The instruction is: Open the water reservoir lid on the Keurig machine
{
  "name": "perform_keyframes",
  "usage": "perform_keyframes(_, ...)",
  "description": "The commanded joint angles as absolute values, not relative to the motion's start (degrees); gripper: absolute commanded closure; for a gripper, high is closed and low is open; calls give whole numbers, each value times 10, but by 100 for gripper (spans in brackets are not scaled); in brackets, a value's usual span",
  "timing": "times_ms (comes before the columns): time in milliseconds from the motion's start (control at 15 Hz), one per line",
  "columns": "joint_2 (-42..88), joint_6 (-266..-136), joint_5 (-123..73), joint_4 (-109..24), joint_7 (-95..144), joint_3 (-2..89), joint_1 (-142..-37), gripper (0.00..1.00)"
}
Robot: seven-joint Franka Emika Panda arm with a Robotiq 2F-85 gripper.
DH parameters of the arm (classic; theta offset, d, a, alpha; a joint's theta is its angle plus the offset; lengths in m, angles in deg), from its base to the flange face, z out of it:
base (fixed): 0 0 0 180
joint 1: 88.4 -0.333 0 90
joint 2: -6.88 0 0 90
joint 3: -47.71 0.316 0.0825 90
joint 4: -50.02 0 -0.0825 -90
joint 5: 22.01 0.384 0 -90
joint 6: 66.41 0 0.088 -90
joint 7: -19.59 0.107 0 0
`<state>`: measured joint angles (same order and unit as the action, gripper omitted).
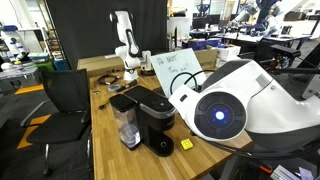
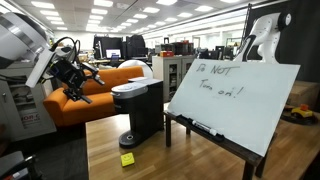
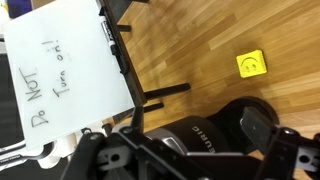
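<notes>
The black Keurig machine [image 1: 152,112] stands on the wooden table, and it shows in both exterior views [image 2: 140,108]. Its clear water tank [image 1: 126,128] is at its side, capped by the flat black water reservoir lid [image 1: 123,101], which lies shut. My gripper [image 2: 82,72] hangs in the air beside and slightly above the machine, apart from it, with its fingers spread open and empty. In the wrist view the gripper [image 3: 190,165] frames the rounded brew head [image 3: 195,128] with the Keurig lettering. The lid is not clear in that view.
A white board reading "Do not turn on" [image 2: 235,100] stands on a black easel next to the machine [image 3: 60,70]. A yellow sticky note [image 3: 252,64] lies on the table. A black office chair [image 1: 65,95] is at the table's side. Another white arm [image 1: 125,45] stands at the far end.
</notes>
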<state>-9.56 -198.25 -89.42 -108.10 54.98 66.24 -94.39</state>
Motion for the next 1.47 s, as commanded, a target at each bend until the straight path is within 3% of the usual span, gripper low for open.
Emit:
perform_keyframes(0,-71,-1973,-937,-1079,608,650,-966,0)
perform_keyframes(733,18,-1952,-962,-976,654,622,-979,0)
perform_keyframes(1400,13,-1963,-959,-982,647,617,-981,0)
